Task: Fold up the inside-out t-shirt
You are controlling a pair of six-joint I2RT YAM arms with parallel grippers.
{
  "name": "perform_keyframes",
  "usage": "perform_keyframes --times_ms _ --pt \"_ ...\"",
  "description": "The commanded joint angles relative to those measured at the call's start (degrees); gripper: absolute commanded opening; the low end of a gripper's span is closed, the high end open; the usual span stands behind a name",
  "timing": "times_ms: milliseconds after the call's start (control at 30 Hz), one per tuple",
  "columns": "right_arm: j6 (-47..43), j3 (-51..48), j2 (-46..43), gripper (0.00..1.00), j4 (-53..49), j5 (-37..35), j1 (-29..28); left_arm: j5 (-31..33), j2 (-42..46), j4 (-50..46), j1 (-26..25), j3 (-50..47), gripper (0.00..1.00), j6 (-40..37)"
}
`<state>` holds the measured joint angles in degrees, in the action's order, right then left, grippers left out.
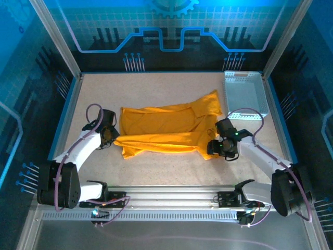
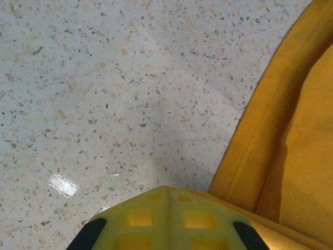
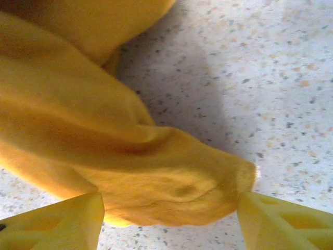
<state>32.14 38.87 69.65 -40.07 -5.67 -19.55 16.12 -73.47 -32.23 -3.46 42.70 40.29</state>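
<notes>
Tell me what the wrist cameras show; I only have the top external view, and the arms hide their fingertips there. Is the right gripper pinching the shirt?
Observer: No. The right gripper is open, its fingers standing either side of a bunched end of the t-shirt.
Operator: And the left gripper?
Observer: The left gripper is shut at the t-shirt's edge; I cannot tell whether cloth is pinched.
Operator: What lies beside it?
Observer: A stitched hem runs along its right; speckled table lies ahead.
</notes>
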Motion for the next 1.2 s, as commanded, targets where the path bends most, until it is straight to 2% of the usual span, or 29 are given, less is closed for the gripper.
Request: perform_keyframes --times_ms 0,67,100,200,233,300,433,533,633,733,833,900,933,1033,1100,1167 --pt "1.27 -1.35 -1.08 0.7 -0.69 -3.12 0.74 0.23 0.04 -0.65 1.63 1.94 0.0 -1.45" --pt "0.61 -2.42 -0.86 0.69 2.67 1.64 2.0 0.92 0.26 -0.93 2.85 1.88 0.0 -1.23" --pt "0.47 -2.48 -0.33 0.65 3.9 3.39 1.68 0.76 0.3 -0.84 3.52 1.85 0.0 -1.08" --pt "1.41 -0.91 2.43 0.54 5.19 2.59 -2.58 0.21 0.61 -0.38 5.52 1.77 0.0 -0.83" --pt "1.88 -0.04 3.42 0.5 4.98 2.51 -3.92 0.14 0.46 -0.38 6.03 2.04 0.0 -0.92" --pt "2.43 0.93 4.03 0.35 5.43 3.09 -5.69 0.01 0.13 -0.63 6.67 2.54 0.0 -1.07" --pt "4.85 4.75 0.84 0.1 1.55 -5.32 -13.1 -0.13 0.09 -0.95 7.35 3.09 0.0 -1.42" --pt "6.74 8.31 -0.82 0.0 -1.3 -8.82 -18.43 0.03 0.5 -1.19 7.42 3.26 0.0 -1.45" --pt "8.08 14.15 -0.06 0.0 -6.3 -15.95 -24.37 0.19 1.04 -1.77 7.75 3.99 0.0 -1.31" --pt "8.38 20.76 4.58 0.0 -11.66 -21.32 -29.5 1.53 1.4 -2.61 8.38 6.16 0.0 -1.36" --pt "8.8 25.21 11.62 0.0 -12.21 -22.36 -34.41 1.02 1.04 -2.56 9.01 8.01 0.0 -1.09" --pt "9.08 26.98 16.83 0.01 -9.91 -20.31 -37.18 0.5 0.34 -2.64 9.09 8.8 0.0 -0.92" --pt "9.15 27.79 19.46 0.05 -8.23 -18.6 -38.48 0.15 0.04 -2.66 9.09 8.97 0.0 -0.92" --pt "8.2 30.31 24.99 0.26 -5.24 -13.34 -40.77 -0.26 -0.36 -2.71 9.13 8.99 0.0 -1.39" --pt "5.65 31.78 25.93 0.39 -4.05 -9.77 -41.39 0.33 -0.22 -2.92 9.1 8.74 0.0 -1.88" --pt "4.67 31.46 23.59 0.47 -2.91 -8.05 -41.49 0.69 -0.09 -2.97 9.51 8.45 0.0 -2.32"
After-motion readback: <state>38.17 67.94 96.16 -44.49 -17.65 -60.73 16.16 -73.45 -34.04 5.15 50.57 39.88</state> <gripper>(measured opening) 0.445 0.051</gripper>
